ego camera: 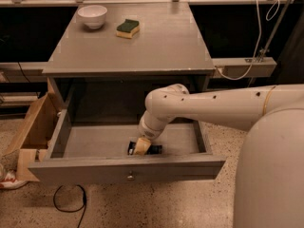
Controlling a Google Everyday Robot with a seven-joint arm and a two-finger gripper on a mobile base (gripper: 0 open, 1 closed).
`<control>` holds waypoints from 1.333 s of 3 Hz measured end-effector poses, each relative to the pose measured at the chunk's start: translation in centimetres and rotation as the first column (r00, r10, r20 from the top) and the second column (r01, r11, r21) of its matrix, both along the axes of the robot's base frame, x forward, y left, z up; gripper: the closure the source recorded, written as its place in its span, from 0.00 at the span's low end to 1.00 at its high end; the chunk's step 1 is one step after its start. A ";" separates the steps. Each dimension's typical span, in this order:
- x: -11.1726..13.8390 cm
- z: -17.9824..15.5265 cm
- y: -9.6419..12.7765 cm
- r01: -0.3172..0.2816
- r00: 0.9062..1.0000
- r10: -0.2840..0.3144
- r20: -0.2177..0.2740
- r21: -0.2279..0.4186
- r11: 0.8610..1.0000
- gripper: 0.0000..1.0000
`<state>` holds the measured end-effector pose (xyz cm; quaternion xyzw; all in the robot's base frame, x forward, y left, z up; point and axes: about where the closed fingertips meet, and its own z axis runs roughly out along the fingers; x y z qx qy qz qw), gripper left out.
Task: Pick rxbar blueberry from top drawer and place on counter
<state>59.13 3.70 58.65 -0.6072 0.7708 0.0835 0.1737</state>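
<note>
At the open top drawer's (pixel 57 136) front, the gripper (pixel 141 146) is down over the rxbar blueberry (pixel 156 149), closure impossible to tell: grasping step, next requiring a secure lift to the bench (pixel 142 46).

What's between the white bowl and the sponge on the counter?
Nothing: the camera view shows bare counter between white bowl and sponge. The gripper is down in the top drawer, at the rxbar blueberry.
</note>
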 end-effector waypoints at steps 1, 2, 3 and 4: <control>-0.2 -0.9 -2.5 0.032 0.999 -0.032 0.007 -0.020 0.999 0.23; -0.4 -0.3 -3.4 0.042 0.999 -0.042 0.019 -0.028 0.999 0.46; -0.4 0.6 -3.4 0.042 0.999 -0.042 0.019 -0.028 0.999 0.69; -0.4 0.9 -3.4 0.042 0.999 -0.041 0.019 -0.028 0.999 0.92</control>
